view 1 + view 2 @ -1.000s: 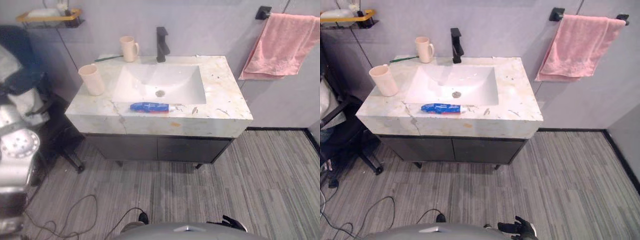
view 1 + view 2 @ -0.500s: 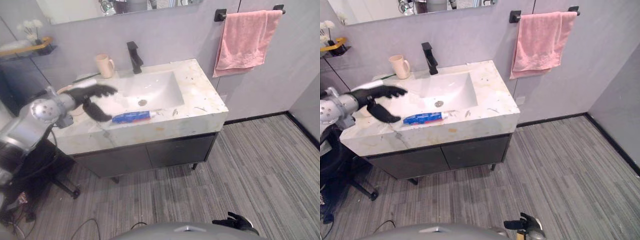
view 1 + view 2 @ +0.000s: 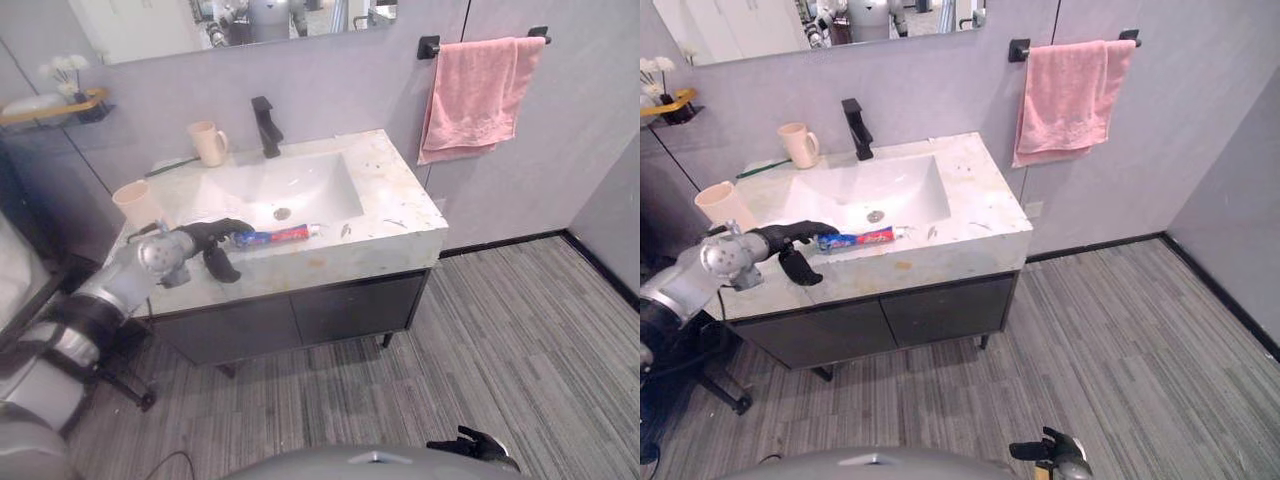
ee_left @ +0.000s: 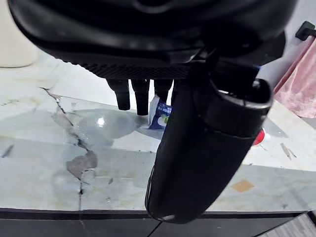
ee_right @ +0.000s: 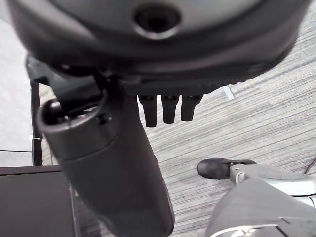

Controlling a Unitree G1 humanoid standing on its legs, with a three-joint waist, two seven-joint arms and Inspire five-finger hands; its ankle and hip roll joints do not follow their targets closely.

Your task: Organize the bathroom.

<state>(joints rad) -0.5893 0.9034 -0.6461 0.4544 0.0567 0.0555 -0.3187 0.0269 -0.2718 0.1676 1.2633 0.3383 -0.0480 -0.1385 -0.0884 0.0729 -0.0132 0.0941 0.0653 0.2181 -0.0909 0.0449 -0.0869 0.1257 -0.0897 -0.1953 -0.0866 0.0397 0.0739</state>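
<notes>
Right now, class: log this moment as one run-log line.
left hand open at toothpaste tube | tube on countertop | right hand idle, low

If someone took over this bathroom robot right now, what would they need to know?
Left robot hand: open, reaching over the counter's front edge, fingers at the blue end of the toothpaste tube; not gripping it yet.
Right robot hand: open, hanging low over the floor.
Two cups and a toothbrush stand untouched on the vanity; pink towel hangs on its bar.
Nothing tidied yet.
</notes>
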